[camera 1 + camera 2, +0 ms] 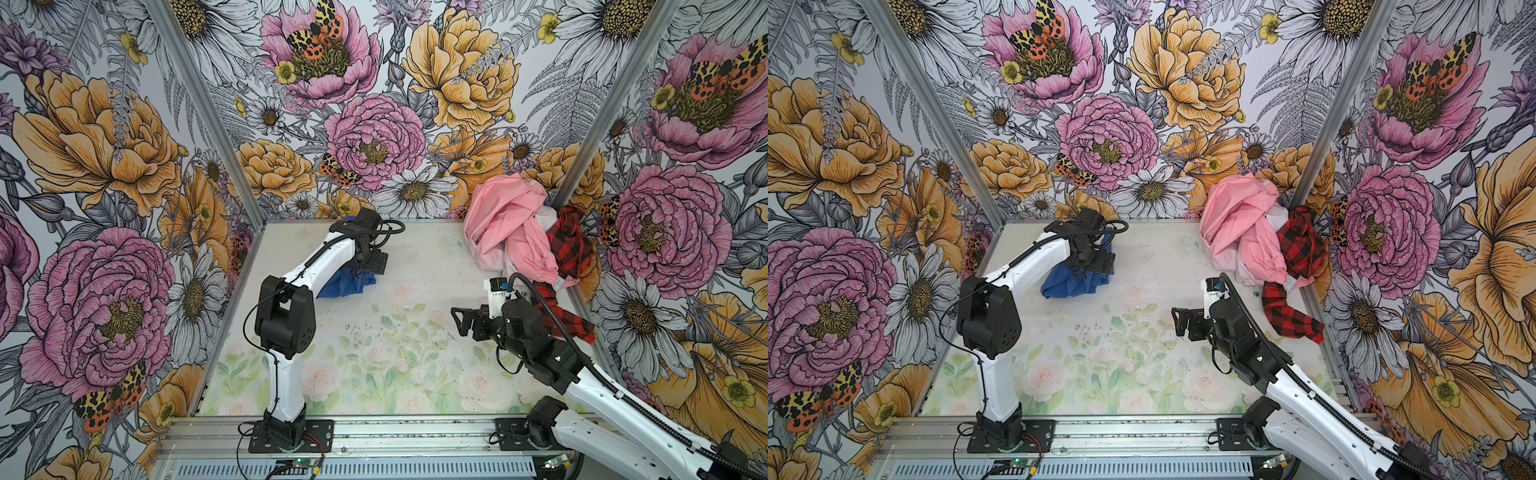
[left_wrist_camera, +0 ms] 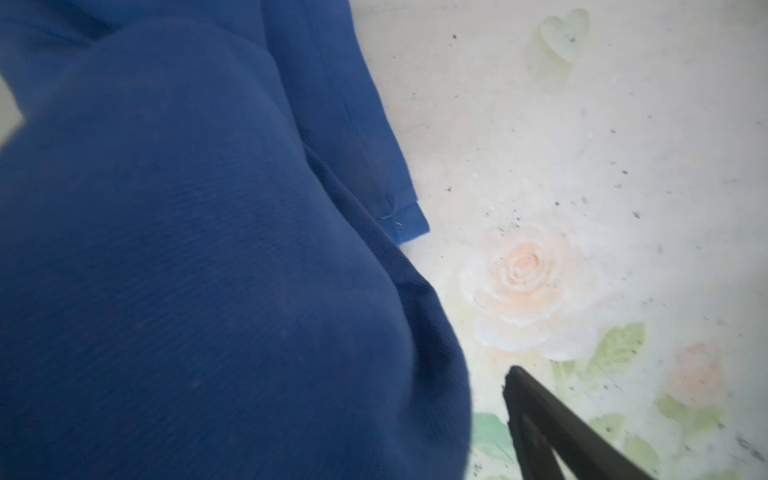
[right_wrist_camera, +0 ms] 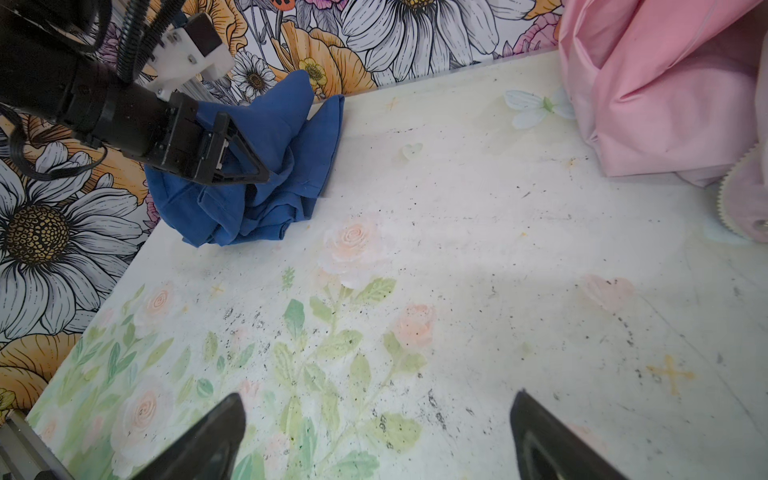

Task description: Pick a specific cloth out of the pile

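- The blue cloth (image 1: 345,284), a plain royal blue, lies crumpled on the floral-printed table (image 1: 415,374) near the far left corner. It is well apart from the pile (image 1: 515,237).
- The left gripper (image 1: 372,262) is down against the blue cloth with its jaws spread wide.
- In the left wrist view one finger (image 2: 552,428) stands over bare table just beside the fabric, and the other is hidden behind a blue bulge. No fold shows pinched between them.
- The right gripper (image 1: 459,322) hovers above bare table, right of the middle. Its jaws are wide apart and empty, and only the table shows between its fingers in the right wrist view.
- The pile sits in the far right corner. A pale pink garment (image 1: 507,224) is heaped against the wall with a bit of white fabric (image 1: 545,217) beside it.
- A red-and-black checked shirt (image 1: 567,245) trails from the pile toward the near edge along the right wall.
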You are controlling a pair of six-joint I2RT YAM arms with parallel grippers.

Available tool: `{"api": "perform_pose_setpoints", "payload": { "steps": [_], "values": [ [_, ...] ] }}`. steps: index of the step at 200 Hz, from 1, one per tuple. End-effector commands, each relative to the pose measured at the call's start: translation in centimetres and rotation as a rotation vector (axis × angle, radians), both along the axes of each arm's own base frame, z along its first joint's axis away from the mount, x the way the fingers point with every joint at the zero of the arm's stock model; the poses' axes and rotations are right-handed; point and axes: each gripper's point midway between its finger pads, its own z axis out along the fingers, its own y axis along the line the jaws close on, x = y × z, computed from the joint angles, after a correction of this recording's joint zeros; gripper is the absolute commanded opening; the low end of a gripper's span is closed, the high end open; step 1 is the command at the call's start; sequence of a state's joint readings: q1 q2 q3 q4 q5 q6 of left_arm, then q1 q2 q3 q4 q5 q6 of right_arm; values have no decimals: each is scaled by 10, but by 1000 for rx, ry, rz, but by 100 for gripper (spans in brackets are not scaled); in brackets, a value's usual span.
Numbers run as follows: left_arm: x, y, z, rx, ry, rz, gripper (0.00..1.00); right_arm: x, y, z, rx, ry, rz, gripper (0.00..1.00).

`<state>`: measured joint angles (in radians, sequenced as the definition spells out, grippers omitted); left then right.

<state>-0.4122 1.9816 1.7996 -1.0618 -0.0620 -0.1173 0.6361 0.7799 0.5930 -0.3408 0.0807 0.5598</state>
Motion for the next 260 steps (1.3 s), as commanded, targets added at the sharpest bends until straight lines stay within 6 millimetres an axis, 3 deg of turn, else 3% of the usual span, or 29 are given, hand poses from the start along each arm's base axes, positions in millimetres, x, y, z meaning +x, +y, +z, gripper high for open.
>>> {"api": "perform_pose_setpoints", "payload": {
  "steps": [1, 10, 30, 64, 85, 101, 119, 140, 160, 163, 180, 194, 204, 210, 224, 235, 248, 260],
  "values": [
    [-18, -19, 40, -209, 84, -54, 99, 0, 3, 5, 14, -15, 12, 99],
    [-24, -17, 45, -246, 140, -64, 99, 0, 3, 6, 16, -16, 12, 99],
    [-37, -4, 34, -218, 225, -51, 99, 1, 2, 6, 9, -19, 6, 99],
    [-65, -23, 24, -300, 313, -104, 99, 6, 2, 5, -17, -22, 5, 100],
    [-82, -40, 14, -451, 387, -158, 99, 8, 7, 7, -18, -15, 19, 100],
    [-90, -63, 30, -653, 414, -252, 99, 9, 9, 5, -17, -10, 24, 99],
    [-102, -76, 49, -725, 407, -330, 99, 9, 9, 4, -18, -8, 22, 99],
    [-122, -65, 42, -622, 440, -332, 99, 7, 8, 5, -5, -9, 18, 100],
    [-149, -70, 42, -682, 484, -386, 99, 4, 5, 5, 5, -15, 9, 99],
    [-155, -70, 53, -696, 459, -411, 99, 4, 4, 5, 5, -16, 7, 99],
    [-170, -78, 70, -721, 427, -473, 99, 4, 2, 2, 0, -15, 3, 99],
    [-174, -87, 99, -766, 357, -530, 99, 4, 3, 1, -2, -8, 6, 100],
    [-168, -89, 122, -772, 274, -532, 99, 5, 5, -1, -6, 0, 9, 99],
    [-152, -82, 134, -710, 185, -488, 99, 6, 6, -2, -9, 5, 10, 99],
    [-86, -30, 151, -454, -84, -178, 99, 8, 8, -2, -11, 10, 12, 100],
    [-48, 16, 166, -334, -224, 0, 99, 10, 10, -2, -12, 10, 17, 99],
    [-15, 54, 159, -278, -273, 143, 99, 12, 13, -2, -11, 12, 23, 100],
    [8, 71, 136, -239, -263, 197, 99, 13, 15, -1, -11, 15, 31, 99]
  ]
}}
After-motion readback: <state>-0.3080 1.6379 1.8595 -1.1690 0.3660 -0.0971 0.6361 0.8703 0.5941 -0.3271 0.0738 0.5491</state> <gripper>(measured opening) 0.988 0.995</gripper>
